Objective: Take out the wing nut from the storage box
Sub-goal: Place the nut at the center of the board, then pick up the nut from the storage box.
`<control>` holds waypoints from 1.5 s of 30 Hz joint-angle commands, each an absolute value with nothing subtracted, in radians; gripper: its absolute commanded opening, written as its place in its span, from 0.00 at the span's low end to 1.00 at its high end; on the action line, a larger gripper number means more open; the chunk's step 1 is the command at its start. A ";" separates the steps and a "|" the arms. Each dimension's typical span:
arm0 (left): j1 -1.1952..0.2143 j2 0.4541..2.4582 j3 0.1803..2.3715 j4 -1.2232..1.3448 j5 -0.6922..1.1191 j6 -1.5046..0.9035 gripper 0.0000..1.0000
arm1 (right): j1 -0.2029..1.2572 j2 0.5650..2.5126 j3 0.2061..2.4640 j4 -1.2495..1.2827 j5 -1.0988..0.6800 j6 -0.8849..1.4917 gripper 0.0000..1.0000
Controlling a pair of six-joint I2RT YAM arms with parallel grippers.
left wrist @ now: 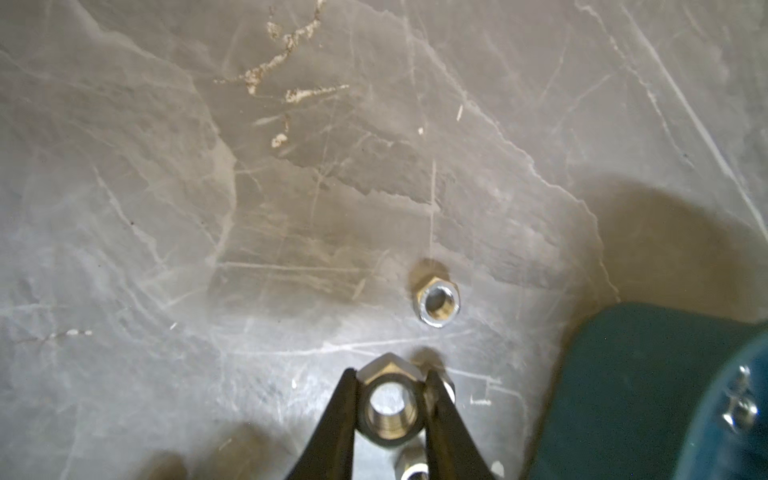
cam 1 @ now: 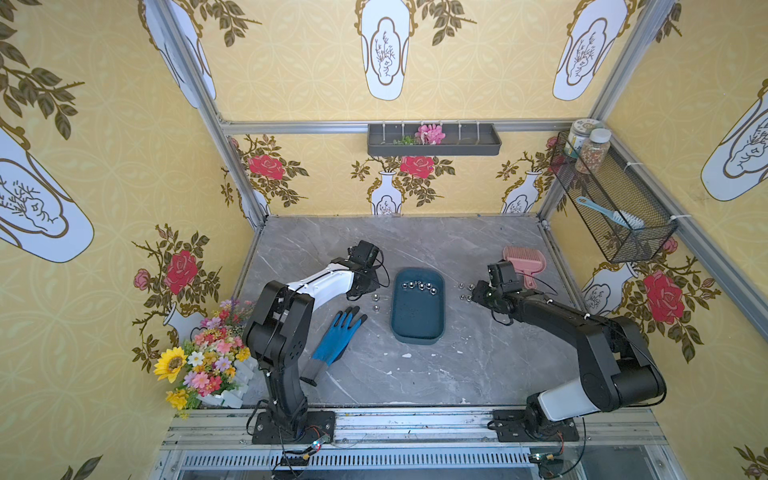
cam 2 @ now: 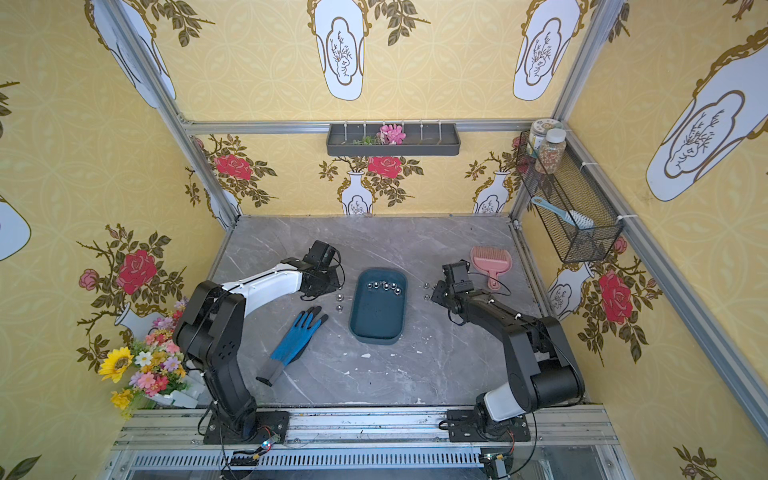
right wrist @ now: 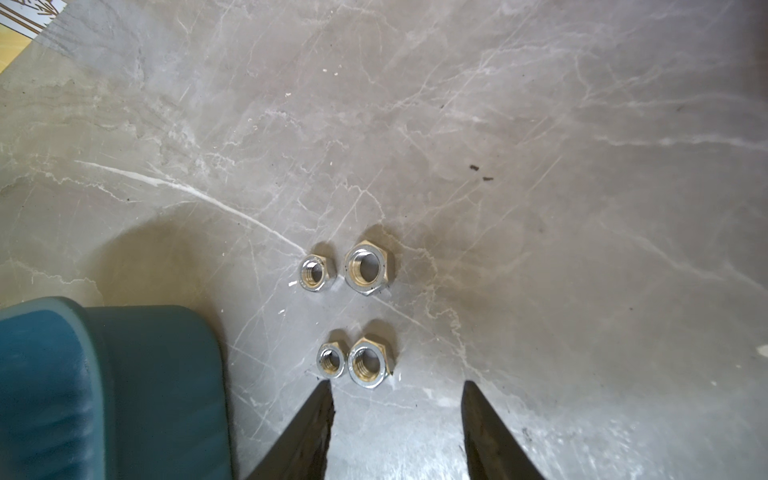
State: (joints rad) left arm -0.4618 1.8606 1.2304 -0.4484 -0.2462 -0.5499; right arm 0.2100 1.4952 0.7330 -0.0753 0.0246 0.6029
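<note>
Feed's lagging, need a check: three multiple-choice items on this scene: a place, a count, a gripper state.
1. The boxed nuts lie at which part of the storage box? A far end B middle C near end
2. Loose nuts on the table by the right gripper: A two B four C six
3. Left gripper: A open, empty B shut on a hex nut C shut, empty
1 A, clustered toward the back wall; 2 B, two pairs in the right wrist view; 3 B, fingers pinch it.
</note>
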 commanded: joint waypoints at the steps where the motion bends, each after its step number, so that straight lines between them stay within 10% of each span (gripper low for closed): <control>1: -0.463 1.906 1.254 -0.444 -0.268 -0.558 0.27 | 0.210 1.488 0.730 -0.043 0.020 0.612 0.51; 24: -0.433 1.961 1.290 -0.459 -0.250 -0.584 0.43 | 0.208 1.484 0.726 -0.035 0.021 0.613 0.52; 45: -0.443 1.502 1.163 -0.475 -0.014 -0.547 0.67 | 0.447 1.506 0.901 -0.040 -0.159 0.483 0.54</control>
State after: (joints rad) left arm -0.4454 1.5318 1.1625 -0.4522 -0.0517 -0.5850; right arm 0.3862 1.4639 0.8371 -0.0051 -0.1535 0.5190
